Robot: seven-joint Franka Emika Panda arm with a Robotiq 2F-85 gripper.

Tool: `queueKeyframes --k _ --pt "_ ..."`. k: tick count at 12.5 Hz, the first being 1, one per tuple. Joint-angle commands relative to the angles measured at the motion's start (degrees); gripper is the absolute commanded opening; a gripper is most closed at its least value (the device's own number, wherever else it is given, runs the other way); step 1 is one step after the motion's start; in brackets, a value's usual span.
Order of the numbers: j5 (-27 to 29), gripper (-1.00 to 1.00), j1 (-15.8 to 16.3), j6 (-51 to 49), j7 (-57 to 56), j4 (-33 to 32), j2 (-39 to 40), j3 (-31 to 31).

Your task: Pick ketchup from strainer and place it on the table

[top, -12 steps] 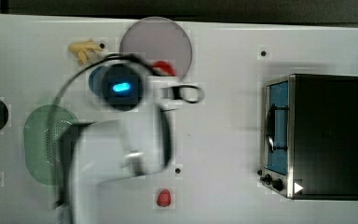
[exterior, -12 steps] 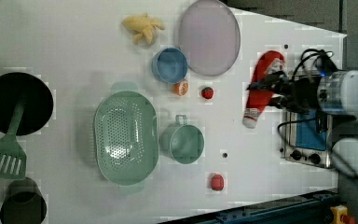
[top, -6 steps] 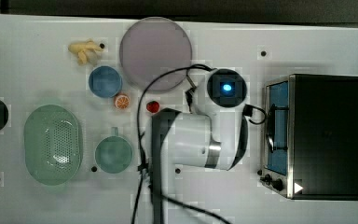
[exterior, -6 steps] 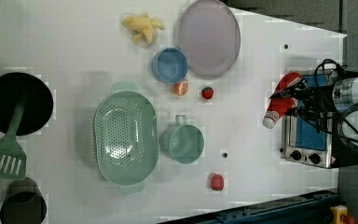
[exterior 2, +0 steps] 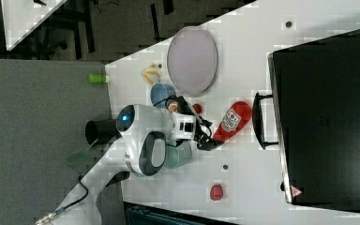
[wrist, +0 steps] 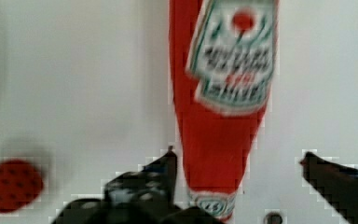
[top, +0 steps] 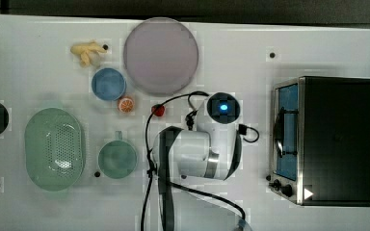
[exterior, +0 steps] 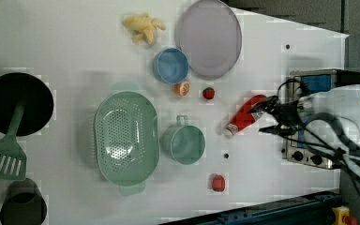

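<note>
The white tabletop (exterior: 75,42) carries everything; it has a few small black dots, and past its edge in the right view a grey floor and dark furniture can be seen.

Near the wrist camera, the hand (wrist: 240,186) is open: one dark finger (wrist: 165,170) is just beside the neck of the ketchup (wrist: 219,116), the other stands apart from it. The ketchup (exterior: 243,115) lies flat on the tabletop, with its white cap toward the mug, between the mug (exterior: 183,143) and the toaster oven (top: 327,139). In the left view the hand (exterior: 272,117) is at the thick end of the bottle. The label is white with dark writing and a red tomato, but the words are too blurred to read.

A small strawberry (wrist: 11,184) lies near the bottle, and a bigger red thing (exterior: 218,183) lies closer to the left view's bottom edge of the tabletop. Further off, the green strainer (exterior: 126,136) stands beside the mug, with nothing in it. Beyond are a blue bowl (exterior: 171,65), an orange slice (exterior: 182,88), a big grey plate (exterior: 211,37) and a yellow banana bunch (exterior: 143,26). A black pan (exterior: 14,103) and a green spatula (exterior: 2,154) are at the left view's left edge.
</note>
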Motion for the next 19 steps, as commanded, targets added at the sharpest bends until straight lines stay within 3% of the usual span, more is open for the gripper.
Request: queueKeyframes --k 1,6,13,15,19 --pt "0.15 1.00 1.74 -0.01 -2.55 2.42 -5.56 1.27" --pt "0.18 1.00 1.96 -16.83 -0.11 13.99 -14.26 2.39" --pt "0.11 1.00 1.94 -37.88 -0.02 33.09 -16.11 3.98" --pt "0.11 1.00 1.85 -42.39 -0.02 35.42 -16.08 3.67" --pt "0.05 1.00 1.80 -41.51 -0.03 35.39 -15.86 2.73"
